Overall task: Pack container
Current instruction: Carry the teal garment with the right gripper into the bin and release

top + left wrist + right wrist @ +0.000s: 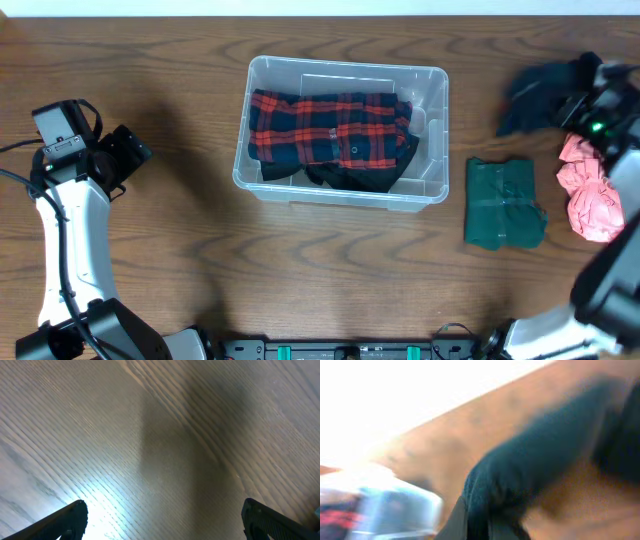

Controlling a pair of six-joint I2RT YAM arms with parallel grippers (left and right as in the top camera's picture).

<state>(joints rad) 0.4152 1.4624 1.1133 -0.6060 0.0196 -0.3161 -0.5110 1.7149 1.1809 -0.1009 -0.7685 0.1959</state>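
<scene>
The clear container [430, 190] sits mid-table with a red and navy plaid garment [325, 125] and dark cloth inside. It shows blurred at the lower left of the right wrist view [385, 510]. My right gripper [580, 105] is at the far right, shut on a dark navy garment [540, 90] that hangs above the table. In the right wrist view the cloth [545, 455] runs down between the fingers [477, 525]. My left gripper [130, 150] is open and empty at the left, over bare wood [162, 520].
A folded dark green garment [503, 203] lies right of the container. A crumpled pink garment [590, 190] lies at the far right edge, under my right arm. The table's far edge runs along the top.
</scene>
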